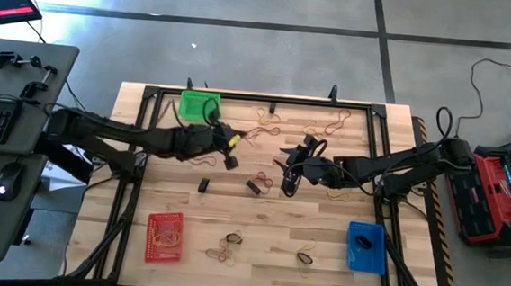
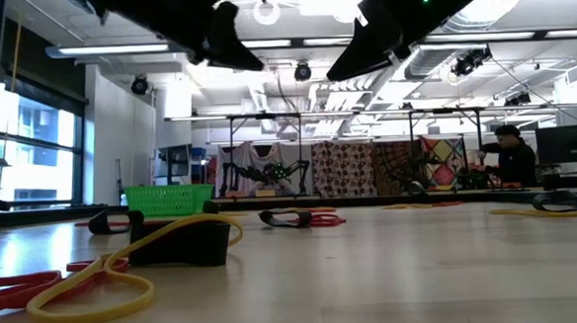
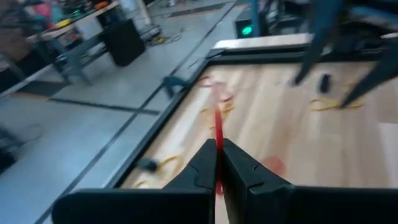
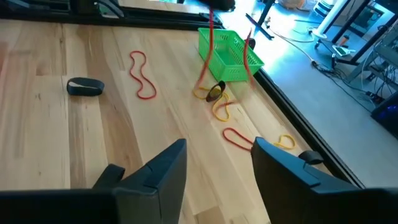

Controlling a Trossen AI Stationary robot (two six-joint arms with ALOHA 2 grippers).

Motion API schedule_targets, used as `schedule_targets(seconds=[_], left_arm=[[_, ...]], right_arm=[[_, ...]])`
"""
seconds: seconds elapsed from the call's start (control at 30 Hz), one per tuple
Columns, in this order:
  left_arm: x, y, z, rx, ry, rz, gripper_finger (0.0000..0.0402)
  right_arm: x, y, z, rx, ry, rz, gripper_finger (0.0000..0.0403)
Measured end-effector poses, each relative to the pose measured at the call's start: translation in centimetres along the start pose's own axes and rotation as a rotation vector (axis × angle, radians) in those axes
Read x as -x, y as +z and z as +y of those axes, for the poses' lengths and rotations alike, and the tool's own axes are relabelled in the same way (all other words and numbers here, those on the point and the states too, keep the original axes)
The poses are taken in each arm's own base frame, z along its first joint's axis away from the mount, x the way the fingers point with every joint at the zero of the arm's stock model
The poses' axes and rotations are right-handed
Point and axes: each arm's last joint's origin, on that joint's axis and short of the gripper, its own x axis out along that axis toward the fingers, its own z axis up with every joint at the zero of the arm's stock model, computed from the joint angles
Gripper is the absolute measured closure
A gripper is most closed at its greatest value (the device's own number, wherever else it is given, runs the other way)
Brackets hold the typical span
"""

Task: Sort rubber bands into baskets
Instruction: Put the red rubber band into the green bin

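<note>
— Looking down at the wooden table point(image 1: 259, 224), where does each arm sit?

— The left gripper point(image 1: 233, 150) hangs over the middle of the table, a little left of centre and just near of the green basket point(image 1: 199, 105). Its wrist view shows the fingers point(image 3: 245, 171) pressed together on a thin red rubber band point(image 3: 217, 134) that stretches away from the tips. The right gripper point(image 1: 289, 177) hangs right of centre, facing the left one, its two fingers point(image 4: 163, 168) spread apart with nothing between them.

— And the baskets?

— The green one stands at the far edge, left of centre. The red basket point(image 1: 164, 237) is at the near left with bands lying in it, and the blue basket point(image 1: 365, 246) at the near right holds something dark.

— Where are the loose bands?

— Red and yellowish bands point(image 1: 266, 117) lie scattered along the far edge to the right of the green basket. A small cluster point(image 1: 228, 246) lies near the front between the red and blue baskets, and black bands point(image 1: 254, 186) rest around the centre. From the right wrist, a long red band point(image 4: 143, 74) snakes across the wood, a black band point(image 4: 85, 86) beside it, and a yellow band point(image 4: 219, 107) lies just by the green basket.

— Anything in the low view?

— A yellow band point(image 2: 126, 274) and a red one point(image 2: 18, 289) lie closest to the camera, touching.
</note>
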Motion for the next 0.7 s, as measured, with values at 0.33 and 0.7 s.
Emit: schedule_targets(seconds=[0.33, 0.7], left_arm=[[1.4, -1.3, 7.2, 0.019, 0.234, 0.199, 0.0401], [1.1, -5.1, 15.3, 0.165, 0.307, 0.400, 0.0401]], right_arm=[[0.0, -0.1, 0.0, 0.005, -0.001, 0.013, 0.0232], [-0.4, -0.5, 0.2, 0.017, -0.002, 0.031, 0.0232]])
